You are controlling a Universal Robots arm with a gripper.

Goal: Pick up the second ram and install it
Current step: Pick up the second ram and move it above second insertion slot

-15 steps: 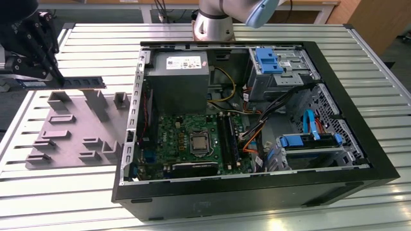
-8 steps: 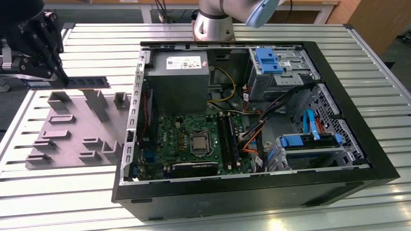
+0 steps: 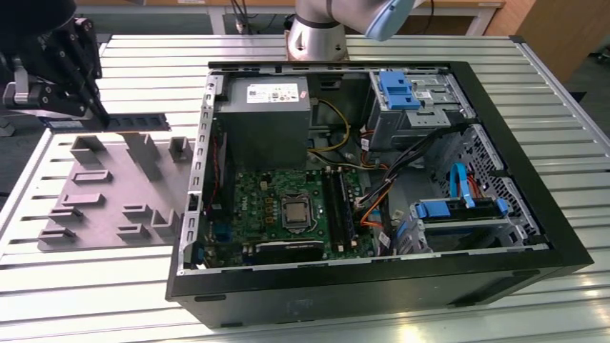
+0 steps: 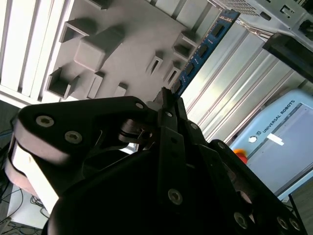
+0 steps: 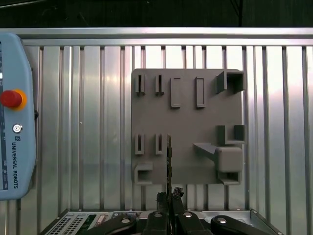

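The gripper is pinching the second ram by its middle, holding it level over the fixture plate's edge, clear of its slots.

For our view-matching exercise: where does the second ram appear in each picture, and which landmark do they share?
Exterior view: second ram in the claw, toward the exterior view's left, above the grey tray.
Second wrist view: blue strip reaching from the claw.
First wrist view: thin edge-on line over the tray.
Shared landmark: grey tray.
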